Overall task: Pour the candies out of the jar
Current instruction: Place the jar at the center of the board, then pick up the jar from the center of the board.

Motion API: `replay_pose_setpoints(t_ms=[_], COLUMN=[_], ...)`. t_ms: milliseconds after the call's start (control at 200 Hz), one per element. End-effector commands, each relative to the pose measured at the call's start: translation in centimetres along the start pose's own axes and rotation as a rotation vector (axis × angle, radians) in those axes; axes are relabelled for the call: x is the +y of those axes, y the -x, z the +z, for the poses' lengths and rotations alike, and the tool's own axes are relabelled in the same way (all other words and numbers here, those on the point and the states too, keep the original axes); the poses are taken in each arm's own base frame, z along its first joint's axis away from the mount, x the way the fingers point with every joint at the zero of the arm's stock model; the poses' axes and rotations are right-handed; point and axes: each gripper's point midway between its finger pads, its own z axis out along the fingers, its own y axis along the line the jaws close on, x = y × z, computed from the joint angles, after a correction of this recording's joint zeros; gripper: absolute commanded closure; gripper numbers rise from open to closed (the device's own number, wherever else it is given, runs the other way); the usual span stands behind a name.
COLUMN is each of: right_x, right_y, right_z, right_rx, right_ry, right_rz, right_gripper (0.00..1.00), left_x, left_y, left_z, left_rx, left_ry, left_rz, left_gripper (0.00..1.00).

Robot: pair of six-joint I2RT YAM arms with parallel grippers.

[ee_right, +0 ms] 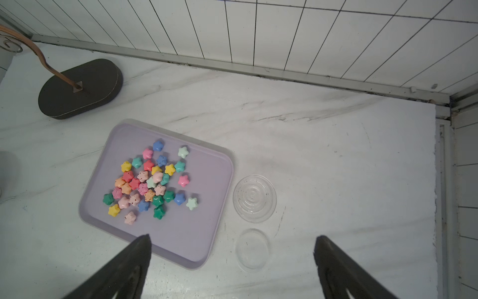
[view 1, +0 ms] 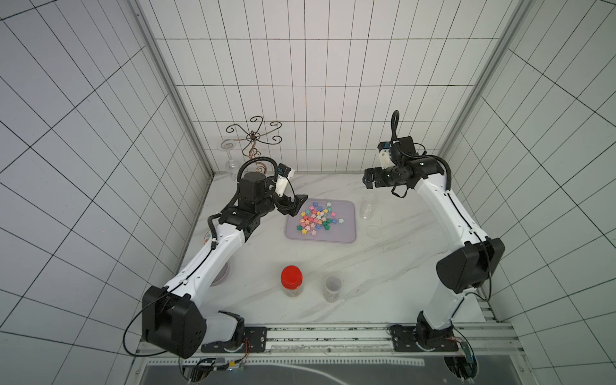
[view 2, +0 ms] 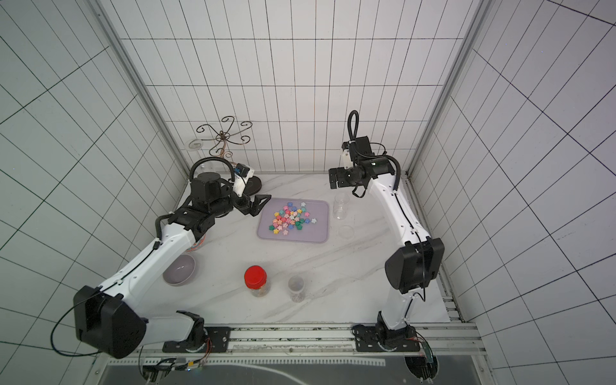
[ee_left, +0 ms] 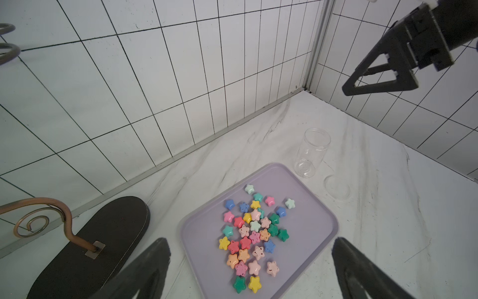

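The candies [view 1: 316,218] [view 2: 290,217] [ee_left: 254,233] [ee_right: 152,181], pastel and green stars, lie in a heap on a lilac tray [view 1: 343,233] [ee_right: 196,233]. The jar [view 1: 368,206] [view 2: 340,206] [ee_left: 311,155] [ee_right: 254,198], clear and empty, stands upright on the table just right of the tray. Its clear lid [view 1: 374,231] [ee_right: 253,248] lies beside it. My right gripper [view 1: 368,180] [ee_right: 232,237] hangs open above the jar, holding nothing. My left gripper [view 1: 296,205] [ee_left: 251,242] is open and empty at the tray's far left corner.
A red-lidded jar [view 1: 291,280] and a small clear cup of beads [view 1: 332,288] stand near the front. A lilac bowl [view 2: 179,270] sits under the left arm. A scrolled metal stand [view 1: 253,136] with a dark base [ee_left: 103,240] and a wine glass [view 1: 230,156] fill the back left corner.
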Motion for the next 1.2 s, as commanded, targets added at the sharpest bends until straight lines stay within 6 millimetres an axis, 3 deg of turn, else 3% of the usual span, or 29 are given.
replay_pose_setpoints(t_ms=[0, 235, 425, 715, 910, 1195], right_x=[0.3, 4.0, 8.0, 11.7, 13.7, 15.6], right_y=[-1.0, -4.5, -9.1, -14.6, -16.8, -18.3], right_z=[0.0, -2.9, -4.1, -5.0, -5.4, -6.3], right_rx=[-0.038, -0.045, 0.013, 0.098, 0.121, 0.136], right_ry=[0.015, 0.223, 0.392, 0.527, 0.576, 0.632], right_rz=[0.005, -0.010, -0.073, -0.194, -0.261, -0.321], right_gripper=[0.01, 0.01, 0.01, 0.03, 0.04, 0.07], left_x=[1.7, 3.5, 2.5, 1.1, 1.2, 0.8], left_y=[-0.8, -1.8, -4.3, -5.8, -7.1, -8.0], left_z=[0.5, 1.0, 1.5, -0.5, -0.5, -0.5], left_rx=[0.018, 0.077, 0.184, 0.237, 0.287, 0.307], left_ry=[0.086, 0.175, 0.121, 0.095, 0.105, 0.094], left_rz=[-0.027, -0.102, -0.175, -0.191, -0.199, -0.212], left_gripper=[0.03, 0.03, 0.03, 0.03, 0.03, 0.03])
